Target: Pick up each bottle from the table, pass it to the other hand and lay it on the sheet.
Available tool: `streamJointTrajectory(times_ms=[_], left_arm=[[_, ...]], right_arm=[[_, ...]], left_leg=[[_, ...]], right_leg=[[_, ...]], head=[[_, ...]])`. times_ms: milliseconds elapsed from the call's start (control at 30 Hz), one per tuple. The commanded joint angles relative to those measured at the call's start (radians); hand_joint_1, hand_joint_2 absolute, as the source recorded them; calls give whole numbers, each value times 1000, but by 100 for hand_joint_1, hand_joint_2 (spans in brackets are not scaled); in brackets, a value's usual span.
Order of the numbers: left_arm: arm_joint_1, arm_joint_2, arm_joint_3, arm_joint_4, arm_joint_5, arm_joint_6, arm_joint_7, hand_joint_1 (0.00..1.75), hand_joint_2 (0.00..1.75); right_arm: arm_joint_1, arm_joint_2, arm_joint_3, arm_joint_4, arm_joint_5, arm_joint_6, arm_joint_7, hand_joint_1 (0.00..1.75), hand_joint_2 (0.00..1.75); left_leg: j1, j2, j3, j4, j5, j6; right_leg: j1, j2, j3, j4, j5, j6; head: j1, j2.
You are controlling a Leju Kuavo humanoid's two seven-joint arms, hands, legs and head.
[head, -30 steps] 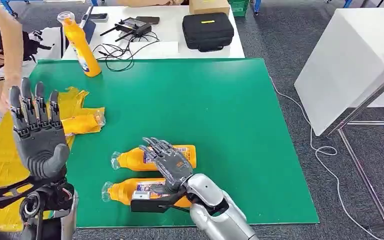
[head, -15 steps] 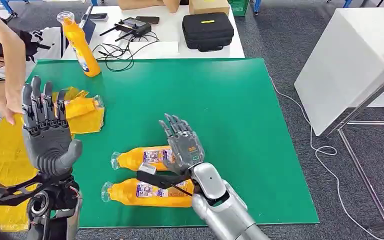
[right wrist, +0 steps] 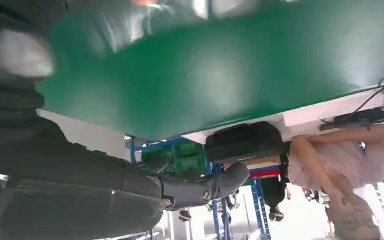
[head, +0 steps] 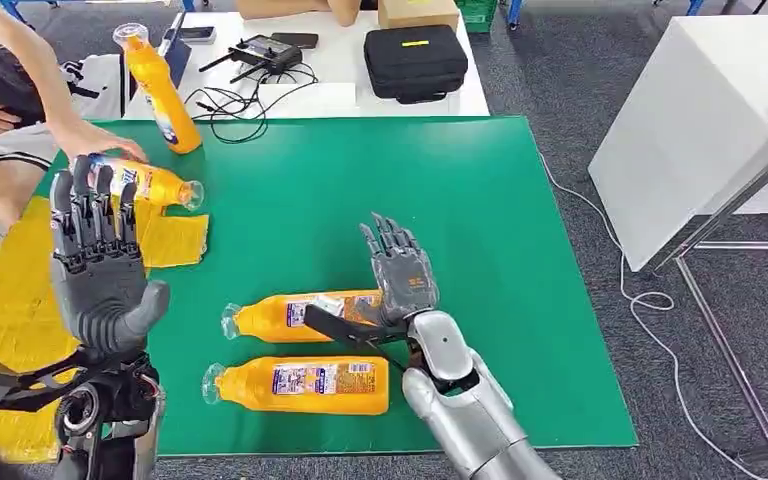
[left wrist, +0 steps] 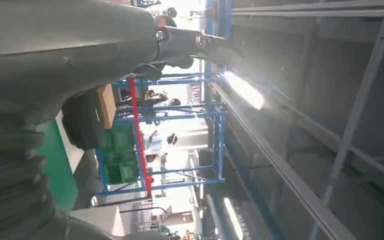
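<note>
Both hands — left hand (head: 100, 270), right hand (head: 400, 272) — spread empty; a person's hand (head: 100, 140) holds a bottle (head: 150, 183) over the sheet (head: 10, 300).

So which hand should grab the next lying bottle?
Probably the right hand: it is open beside the far lying bottle. The left hand is raised, open, over the yellow sheet.

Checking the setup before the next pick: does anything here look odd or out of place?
Yes. A person's hand is holding a bottle above the yellow sheet, inside the robot's workspace, just beyond the raised, empty left hand.
</note>
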Motion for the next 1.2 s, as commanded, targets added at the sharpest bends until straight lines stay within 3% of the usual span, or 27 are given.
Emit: streamJointTrajectory(times_ms=[33,500,667,1200], left_arm=[[-39,25,-22,53,-6,6,7,0,175],[-63,19,-19,69,-20,9,11,0,175],[-49,16,-20,53,-27,14,11,0,175],[-57,16,-18,66,-30,17,13,0,175]], right_arm=[[-90,9,-40,142,-15,13,-86,0,175],[-122,36,-30,227,-28,44,-113,0,175],[-119,25,-22,236,-2,60,-63,0,175],[-129,24,-19,285,4,141,-56,0,175]], left_leg=[[0,0,2,-1,0,0],[0,0,3,-1,0,0],[0,0,3,-1,-1,0],[0,-1,3,-1,0,0]], right_leg=[[0,-1,2,-1,0,0],[0,-2,3,-1,-1,0],[0,-2,3,-1,-1,0],[0,-2,3,-1,0,0]], head=[[0,0],[0,0],[0,0],[0,0]])
